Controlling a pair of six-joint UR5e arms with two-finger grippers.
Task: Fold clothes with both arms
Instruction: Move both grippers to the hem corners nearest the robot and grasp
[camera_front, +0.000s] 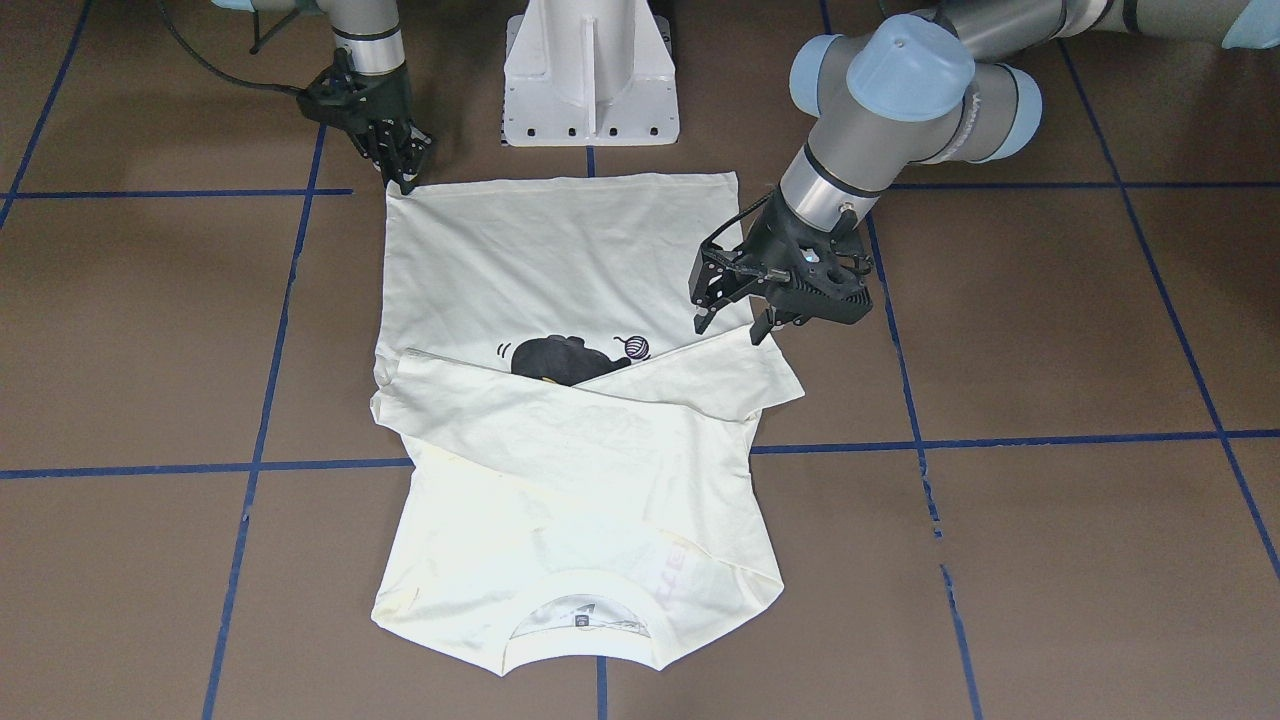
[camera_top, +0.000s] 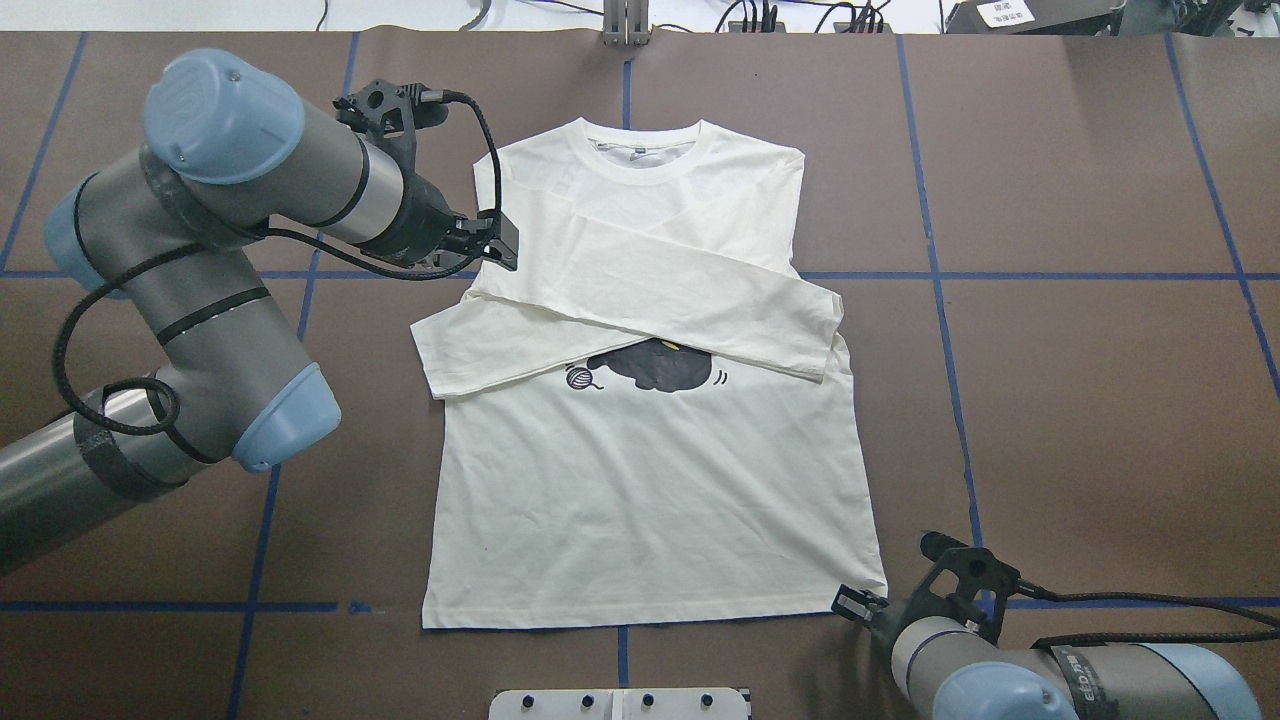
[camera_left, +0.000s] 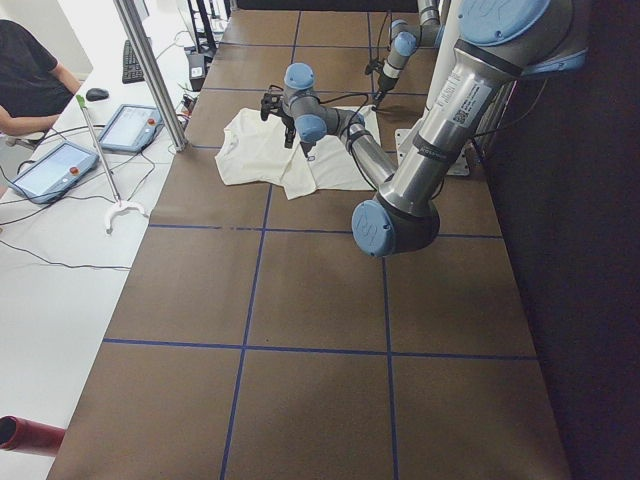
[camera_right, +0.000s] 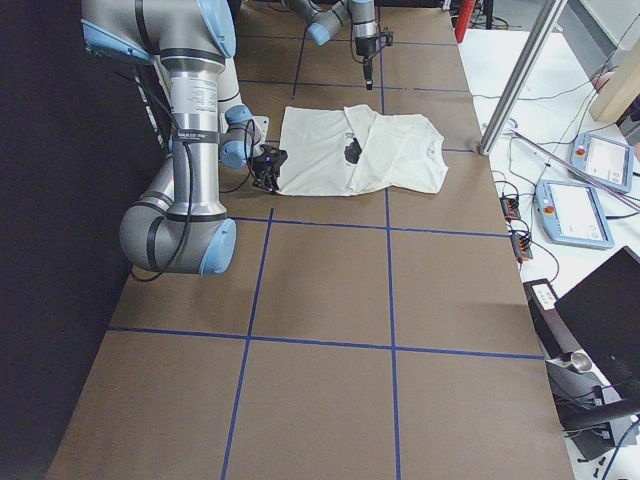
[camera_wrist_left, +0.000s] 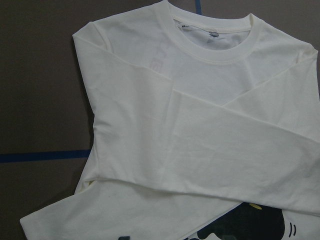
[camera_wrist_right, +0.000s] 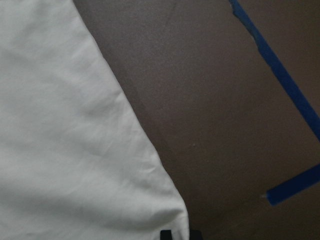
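The cream-white T-shirt (camera_front: 560, 260) lies flat and front up on the brown table, collar away from the robot. Both sleeves are folded across the chest and hide part of the black cat (camera_top: 660, 368). My left gripper (camera_front: 730, 325) is open and empty, just above the shirt's edge by the folded sleeve; it also shows in the overhead view (camera_top: 500, 245). My right gripper (camera_front: 405, 178) sits at the hem corner nearest the robot. Its fingertips (camera_wrist_right: 166, 234) stand close together, with the corner of the shirt (camera_wrist_right: 60, 150) between them.
The white pedestal base (camera_front: 590, 80) stands just behind the hem. Blue tape lines (camera_front: 1000, 438) cross the table. Beyond the collar end, a side table holds tablets (camera_left: 125, 125). A person (camera_left: 30, 80) sits there, and a metal post (camera_left: 150, 70) stands at the table's edge.
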